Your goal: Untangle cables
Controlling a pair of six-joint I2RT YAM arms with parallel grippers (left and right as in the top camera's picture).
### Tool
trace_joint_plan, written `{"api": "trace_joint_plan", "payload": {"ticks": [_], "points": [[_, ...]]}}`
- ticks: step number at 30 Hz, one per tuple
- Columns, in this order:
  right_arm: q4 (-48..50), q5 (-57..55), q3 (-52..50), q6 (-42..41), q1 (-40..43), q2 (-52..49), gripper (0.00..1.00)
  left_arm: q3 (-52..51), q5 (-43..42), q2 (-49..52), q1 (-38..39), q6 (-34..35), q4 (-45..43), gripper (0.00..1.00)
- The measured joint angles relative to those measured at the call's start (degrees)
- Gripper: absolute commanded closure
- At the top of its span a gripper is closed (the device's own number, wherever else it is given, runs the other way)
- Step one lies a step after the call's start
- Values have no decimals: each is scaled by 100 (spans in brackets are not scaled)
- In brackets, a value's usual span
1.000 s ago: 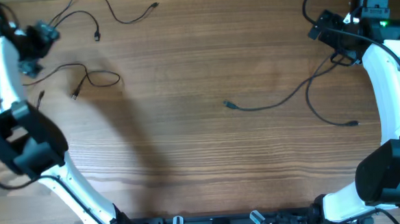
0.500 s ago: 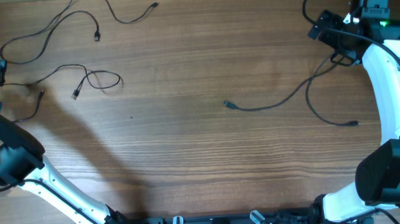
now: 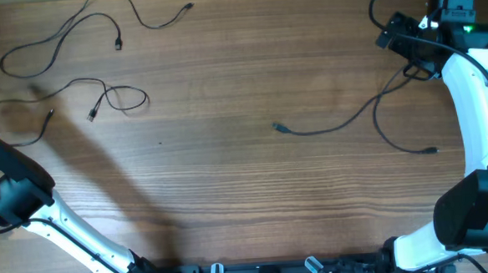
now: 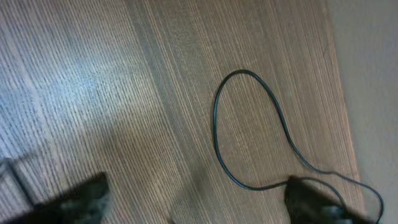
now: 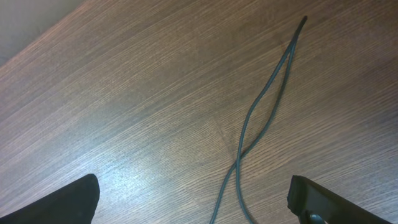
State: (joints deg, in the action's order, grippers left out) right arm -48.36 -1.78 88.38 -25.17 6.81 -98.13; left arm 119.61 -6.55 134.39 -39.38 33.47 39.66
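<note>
Grippers first: the left gripper [image 4: 199, 202] is hanging wide open and holding nothing. It is sitting way off to the left of the middle plug [image 3: 279, 128], by the edge of the desk [image 3: 231, 204]. The right gripper [image 5: 193, 202] is hanging wide open too, with nothing in it, off to the right of the middle plug and farther back.

Closest to the robot, the other end of the middle cable [image 3: 412, 148] is lying to the right of the middle plug. The middle cable [image 3: 319, 132] is running from that plug away to the right. It is crossing itself under the right gripper, so I think that spot is waiting to be pulled apart.

Left of the middle plug and a bit farther back, the looped cable [image 3: 146, 96] is curling over itself. I think that one is not done yet.

Farther back on that same side, the long cable [image 3: 63, 33] is bending beside the left gripper. It is touching no other cable that I can see. Farthest back, the last cable [image 3: 159, 25] is lying all alone, so those two are looking finished.
</note>
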Motion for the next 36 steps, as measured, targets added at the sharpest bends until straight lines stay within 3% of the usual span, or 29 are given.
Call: {"api": "trace_joint_plan", "payload": {"ticks": [5,11,19,27,31,36], "points": [[0,0,0,0,0,0,0,286,321,-70,11,-28,409,0],[0,0,0,0,0,0,0,516,485,-920,90,-13,1180,0],[0,0,0,0,0,0,0,522,407,-925,337,-13,2212,0],[0,0,0,0,0,0,0,522,348,-925,540,-13,2514,0],[-4,0,0,0,0,0,0,516,560,-922,623,592,3187,0],[0,0,0,0,0,0,0,-55,791,-911,623,1163,2848,0]]}}
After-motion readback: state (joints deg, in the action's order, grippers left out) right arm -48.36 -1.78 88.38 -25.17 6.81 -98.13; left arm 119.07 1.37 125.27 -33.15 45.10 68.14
